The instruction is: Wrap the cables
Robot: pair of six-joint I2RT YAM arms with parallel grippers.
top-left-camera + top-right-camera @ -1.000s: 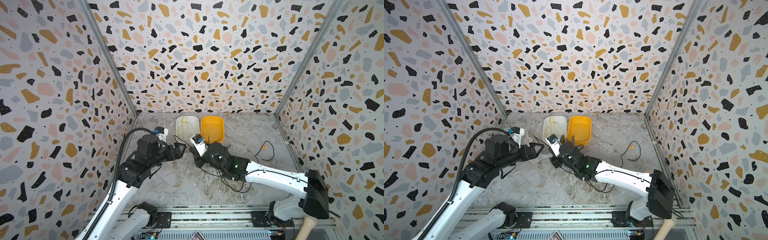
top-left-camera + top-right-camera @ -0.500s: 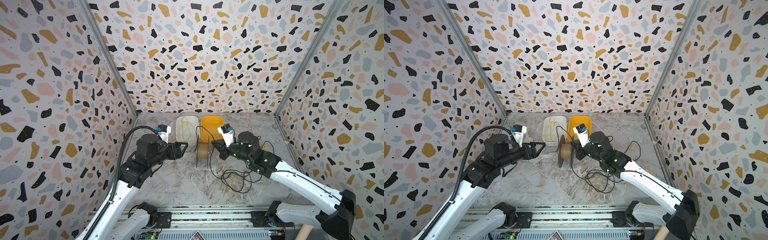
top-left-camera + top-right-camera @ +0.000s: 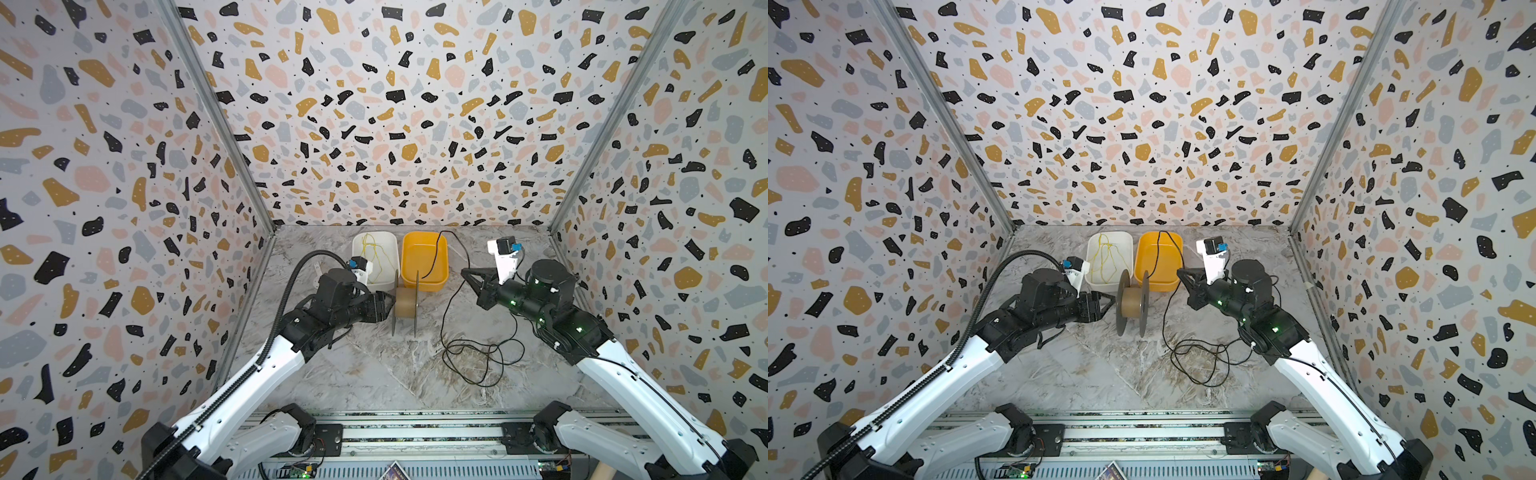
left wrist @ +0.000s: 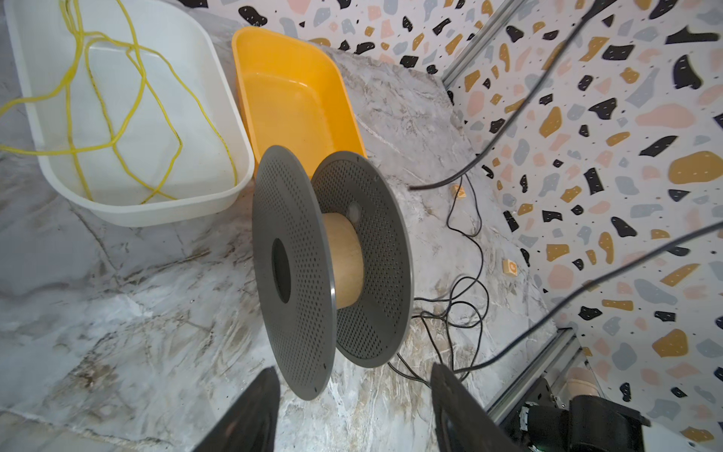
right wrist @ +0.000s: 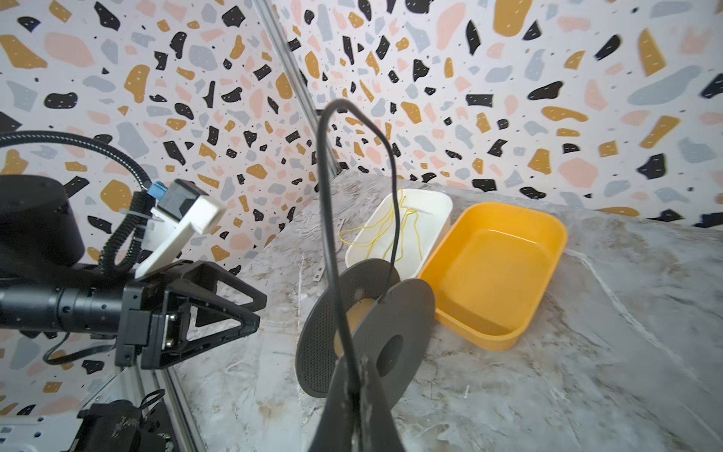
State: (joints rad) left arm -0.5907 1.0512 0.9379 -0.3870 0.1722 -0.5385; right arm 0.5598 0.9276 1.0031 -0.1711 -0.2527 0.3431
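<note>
Barely getting started, judging by the spool. Finding the black cable (image 3: 443,320) sprawling mostly loose across the desk (image 3: 374,374), piling in tangled loops at about 4 o'clock from the spool (image 3: 405,305). Climbing from that pile to the right claw (image 3: 463,271), arching toward 12 o'clock over the yellow bin (image 3: 434,286), then dropping to a free end outside the spool's grey perforated flanges. Showing a bare tan core in the left wrist view, with no turns lying on it. Reaching the core with no strand yet, as far as the left wrist view is showing. Standing on its flange rims near desk centre, axle running 9 to 3 o'clock.

Pinching the cable in the right claw, jaws closed tight on it, hovering above the desk at about 2 o'clock from the spool. Hovering at 9 o'clock with the left claw (image 3: 390,301), jaws apart and gripping nothing, the near flange's rim sitting just ahead of the gap, not clearly touching.

Sitting side by side at 12 o'clock behind the spool: the white bin (image 3: 378,286), holding a thin yellow cord (image 4: 113,143), and the yellow bin.

Leaving nearly everything to do, by this reading: steadying the spool, then laying the whole loose length round the core, turn by turn.
</note>
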